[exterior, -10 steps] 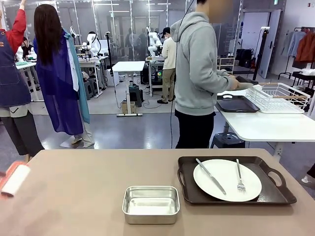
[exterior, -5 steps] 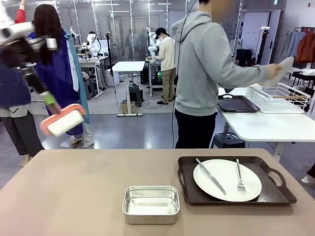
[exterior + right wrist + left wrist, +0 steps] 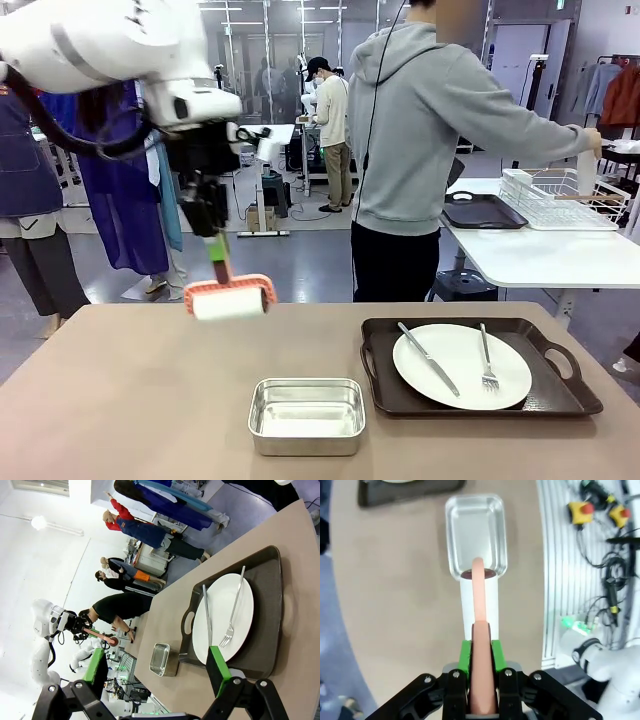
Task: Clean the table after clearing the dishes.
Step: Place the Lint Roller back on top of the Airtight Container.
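Dishes (image 3: 462, 365) are sitting on a tray (image 3: 570, 400) at the counter's (image 3: 130, 400) right while my roller (image 3: 230, 300) is hovering beyond the pan (image 3: 306, 384). My left fingers (image 3: 465, 655) are clenching the roller's handle; sweeping now would pass above the pan. My right fingers (image 3: 218, 665) are gaping well above the tray, clear of it.

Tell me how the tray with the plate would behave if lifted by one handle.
The tray would probably tilt, as the plate sits loose on it. The knife and fork lie unsecured on the smooth plate and would likely slide. The plate looks ceramic, so probably breakable.
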### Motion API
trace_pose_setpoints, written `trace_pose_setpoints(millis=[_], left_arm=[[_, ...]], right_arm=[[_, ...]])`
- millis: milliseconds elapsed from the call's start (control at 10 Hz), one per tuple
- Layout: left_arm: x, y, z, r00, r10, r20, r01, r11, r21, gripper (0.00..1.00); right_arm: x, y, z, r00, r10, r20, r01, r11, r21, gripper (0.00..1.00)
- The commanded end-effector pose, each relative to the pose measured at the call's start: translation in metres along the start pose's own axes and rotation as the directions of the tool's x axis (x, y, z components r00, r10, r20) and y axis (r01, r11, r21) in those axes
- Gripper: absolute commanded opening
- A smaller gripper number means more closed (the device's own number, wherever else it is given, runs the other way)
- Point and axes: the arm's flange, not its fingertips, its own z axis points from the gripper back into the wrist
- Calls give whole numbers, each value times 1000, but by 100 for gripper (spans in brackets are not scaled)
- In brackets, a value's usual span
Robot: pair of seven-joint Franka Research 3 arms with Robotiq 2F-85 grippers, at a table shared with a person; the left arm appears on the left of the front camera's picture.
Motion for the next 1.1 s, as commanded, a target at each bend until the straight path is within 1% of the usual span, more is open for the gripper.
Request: trace_pose_setpoints(millis=[0,100,200,300,700,800,900,1000], left_arm=[[25,2,-6,999,-36,7,36,998,49,21],[42,4,-16,999,-34,-8,35,999,33,21],[51,6,-23,997,-71,-4,71,997,-21,21],[40,-2,-17,998,-56,5,56,998,11,21],[40,-2,-17,998,-56,5,56,998,11,21],[44,3,-22,998,-57,7,57,998,3,21],[69,10,-35,997,-13,-78,10,999,-49,21],[84,19,-48,995,-8,-102,1,998,-67,21]], right_arm=[[1,4,0,1000,-1,4,1,1000,2,100],[1,4,0,1000,-1,4,1,1000,2,100],[1,4,0,1000,-1,4,1,1000,2,100],[1,4,0,1000,-1,4,1,1000,2,100],[1,4,0,1000,-1,4,1,1000,2,100],[1,4,0,1000,-1,4,1,1000,2,100],[1,4,0,1000,-1,4,1,1000,2,100],[1,4,0,1000,-1,4,1,1000,2,100]])
